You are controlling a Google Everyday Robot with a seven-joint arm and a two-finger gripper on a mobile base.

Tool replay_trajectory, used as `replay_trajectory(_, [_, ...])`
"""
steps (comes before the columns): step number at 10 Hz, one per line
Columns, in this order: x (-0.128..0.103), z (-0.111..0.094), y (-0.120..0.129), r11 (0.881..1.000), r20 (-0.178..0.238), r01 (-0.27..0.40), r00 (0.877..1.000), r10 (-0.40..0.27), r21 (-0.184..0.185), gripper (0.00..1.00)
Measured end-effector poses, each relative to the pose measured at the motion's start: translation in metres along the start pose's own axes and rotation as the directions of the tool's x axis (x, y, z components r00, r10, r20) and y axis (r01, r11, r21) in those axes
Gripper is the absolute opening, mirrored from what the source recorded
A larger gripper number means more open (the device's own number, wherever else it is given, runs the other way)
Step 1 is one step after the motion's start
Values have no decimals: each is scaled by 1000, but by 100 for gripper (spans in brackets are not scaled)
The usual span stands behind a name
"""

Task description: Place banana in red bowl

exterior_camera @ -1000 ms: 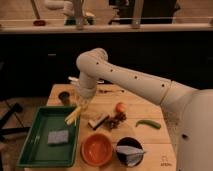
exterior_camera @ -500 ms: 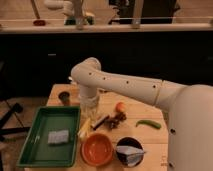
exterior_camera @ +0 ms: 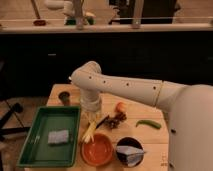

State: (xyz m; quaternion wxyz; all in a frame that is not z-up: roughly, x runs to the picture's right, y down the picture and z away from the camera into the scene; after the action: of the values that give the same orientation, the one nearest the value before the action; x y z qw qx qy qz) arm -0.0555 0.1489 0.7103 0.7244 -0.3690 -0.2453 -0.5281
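My white arm reaches in from the right of the frame and bends down over a wooden table (exterior_camera: pixel 150 134), and my gripper (exterior_camera: pixel 91 119) hangs at the centre, low over the tabletop. My jaws are closed on the banana (exterior_camera: pixel 89 132), a pale yellow curved fruit that dangles below them, tilting toward the lower left. Its lower end reaches close to the upper left rim of the red bowl (exterior_camera: pixel 97 150), which sits at the bottom centre of the frame with nothing inside it. So, as I judge it, picking up is done and carrying is nearly done; what is left is a short shift toward the lower right, to get the fruit over the bowl's hollow, and then letting go. To the left lies a green tray (exterior_camera: pixel 35 150) holding a pale sponge (exterior_camera: pixel 58 136) (neither matters here). A dark bowl (exterior_camera: pixel 129 150) sits just right of the red one, and a green pod (exterior_camera: pixel 149 124) lies further right.
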Motion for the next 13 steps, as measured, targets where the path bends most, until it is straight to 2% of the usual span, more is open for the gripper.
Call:
replay_trajectory(5, [0,1,2,1000,-2,-1,1000,1,-1,0])
replay_trajectory(7, [-13,11,5,1000,0,11,1000,-11,4,0])
replay_trajectory(13, [-45,23,23,998,-6,7,1000,-6,68,0])
